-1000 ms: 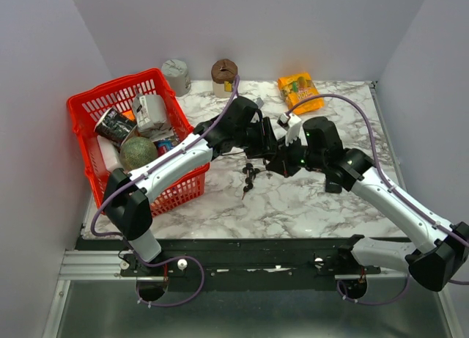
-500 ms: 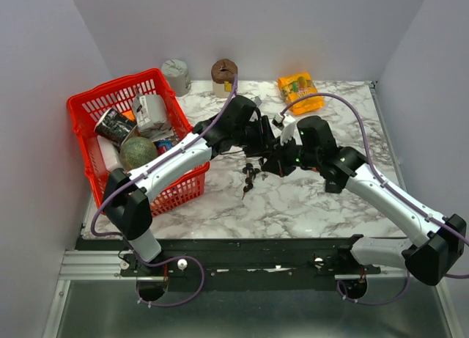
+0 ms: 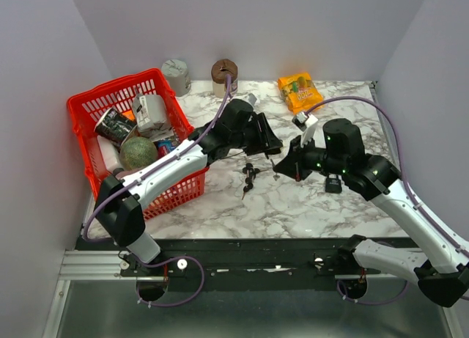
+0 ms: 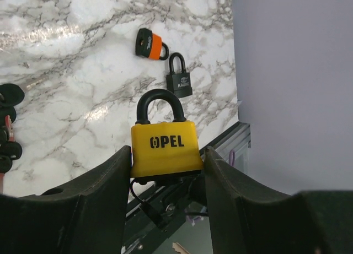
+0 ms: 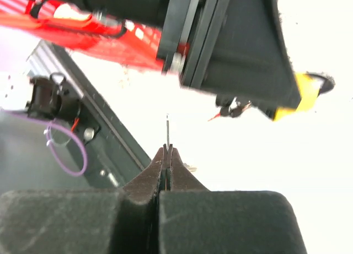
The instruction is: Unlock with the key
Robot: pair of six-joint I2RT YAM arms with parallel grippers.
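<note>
Underside of yellow padlock [image 4: 163, 147] — hidden between left gripper [image 4: 165, 160] fingers; key bunch [image 4: 10, 93] half off-frame.

Taking the bunch of keys [image 3: 249, 175] on the table [image 3: 220, 206] as our mark, we see that the right gripper [image 3: 283, 164] has moved. Before, it hung just behind the bunch, pressed close against the left gripper [image 3: 268, 141] and its yellow padlock [image 4: 165, 149]. Now it stands to the right of the bunch, and the thin key [image 5: 167, 131] has gone with it. The right arm has swung away too, and a small black padlock [image 3: 333, 184], well to the right of the bunch, is still in sight.
</note>
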